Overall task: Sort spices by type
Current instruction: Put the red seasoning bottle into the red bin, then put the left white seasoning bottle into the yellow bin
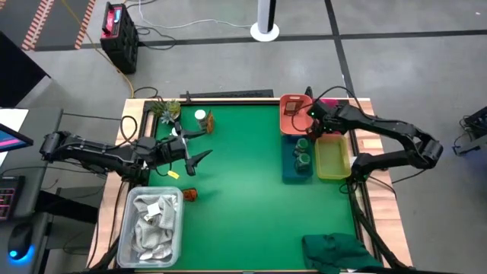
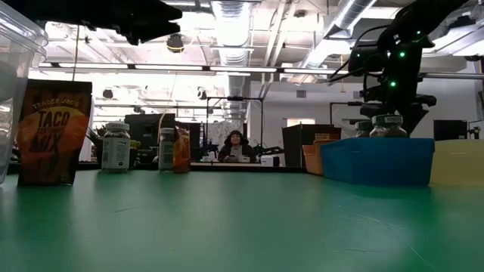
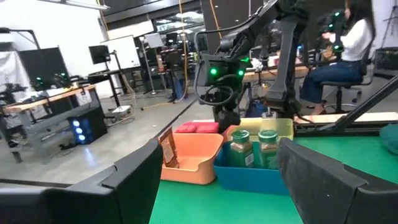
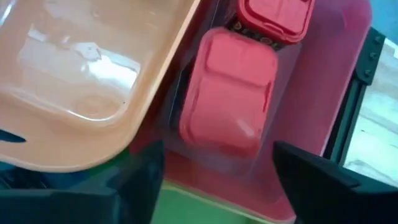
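My right gripper (image 1: 313,114) hovers open over the far right corner, above a pink bin (image 4: 339,74) that holds two red-lidded spice tins standing upright; its fingers stand on either side of the nearer tin without touching it. Beside that bin sits an orange bin (image 1: 292,116) with a brown packet (image 3: 168,149) leaning in it. A blue bin (image 1: 293,164) holds two green-labelled jars (image 3: 241,149) standing upright. My left gripper (image 1: 199,146) waits open at the table's left. A white-capped jar (image 1: 200,116), an orange packet (image 1: 209,121) and a taco-mix packet (image 2: 53,132) stand near it.
A yellow bin (image 1: 332,158) sits right of the blue one. A spiky green plant (image 1: 167,110) stands at the far left. A clear tub of white rags (image 1: 152,224) is at the near left, and a green cloth (image 1: 338,251) at the near right. A person sits beyond the table.
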